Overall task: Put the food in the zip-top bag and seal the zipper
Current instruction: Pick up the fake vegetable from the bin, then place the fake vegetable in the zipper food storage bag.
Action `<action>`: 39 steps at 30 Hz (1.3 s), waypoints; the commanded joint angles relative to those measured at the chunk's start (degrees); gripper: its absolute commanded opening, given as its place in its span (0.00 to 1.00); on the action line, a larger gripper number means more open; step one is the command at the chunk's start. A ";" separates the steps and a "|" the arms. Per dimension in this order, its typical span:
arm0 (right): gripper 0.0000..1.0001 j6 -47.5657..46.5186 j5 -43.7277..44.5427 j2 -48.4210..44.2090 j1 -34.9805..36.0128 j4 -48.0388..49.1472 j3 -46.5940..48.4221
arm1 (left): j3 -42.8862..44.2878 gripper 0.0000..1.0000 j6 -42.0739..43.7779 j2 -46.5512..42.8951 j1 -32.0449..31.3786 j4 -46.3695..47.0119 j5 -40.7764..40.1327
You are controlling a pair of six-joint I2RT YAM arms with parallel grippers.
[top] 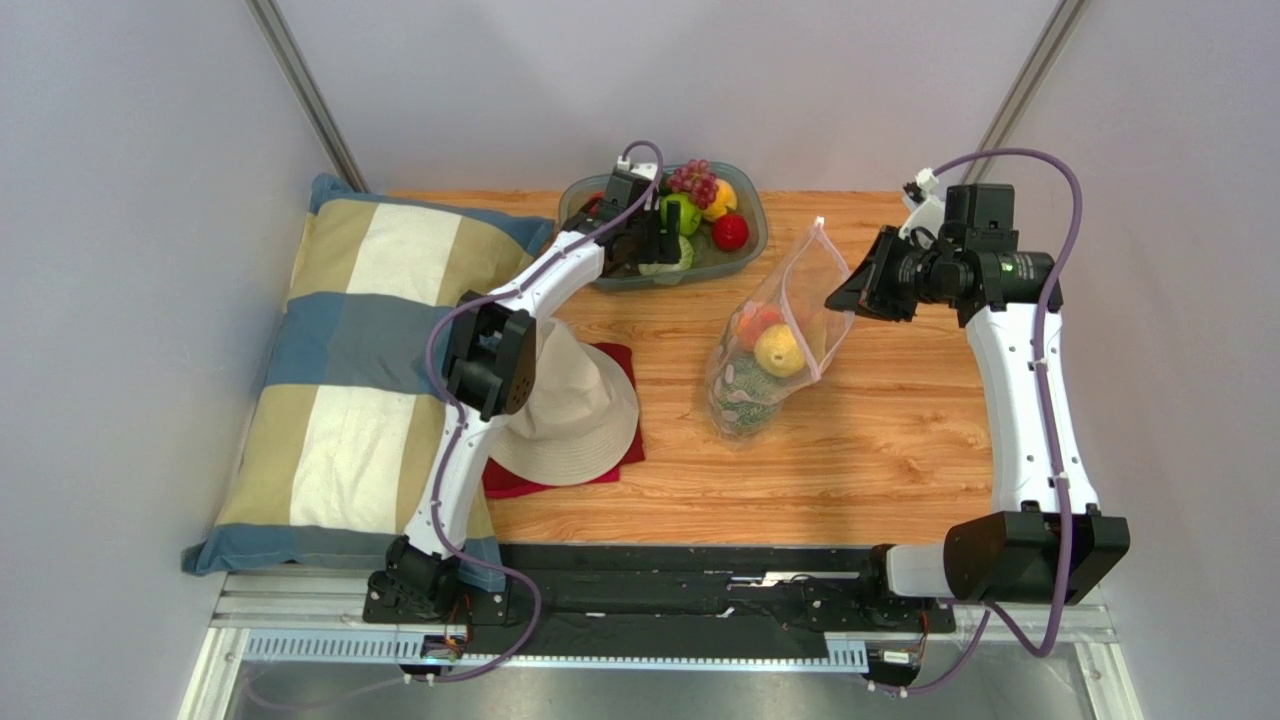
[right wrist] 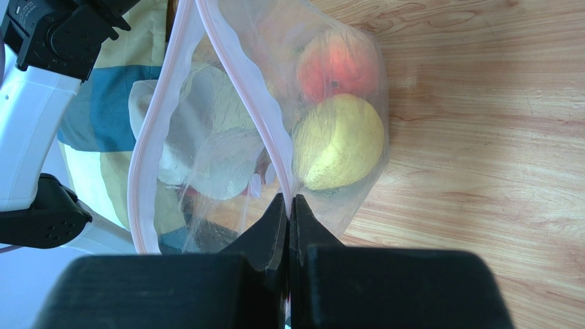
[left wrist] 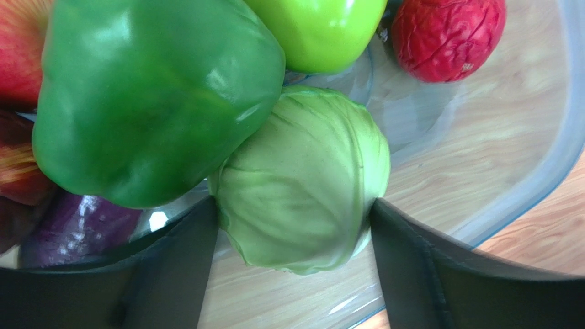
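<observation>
In the grey bowl [top: 756, 225] at the back, my left gripper [top: 661, 248] straddles a pale green cabbage [left wrist: 302, 185]; its jaws press on both sides of the cabbage. Beside the cabbage lie a green pepper [left wrist: 151, 96], a purple eggplant [left wrist: 75, 229], a light green fruit [left wrist: 319, 31] and a wrinkled red fruit [left wrist: 446, 34]. The clear zip-top bag [top: 774, 353] stands mid-table with a peach [right wrist: 336, 65] and a yellow pear [right wrist: 340, 140] inside. My right gripper [right wrist: 290, 200] is shut on its pink zipper [right wrist: 240, 75], holding the mouth up and open.
A striped pillow [top: 361, 375] fills the table's left side. A beige hat [top: 564, 405] lies on a red cloth [top: 624, 450] between the pillow and the bag. Purple grapes [top: 691, 180] sit at the bowl's back rim.
</observation>
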 commanded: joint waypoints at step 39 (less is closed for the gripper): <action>0.00 7.53 -3.27 4.47 8.24 10.52 4.77 | -14.83 0.08 -3.64 -42.99 -11.82 7.50 36.89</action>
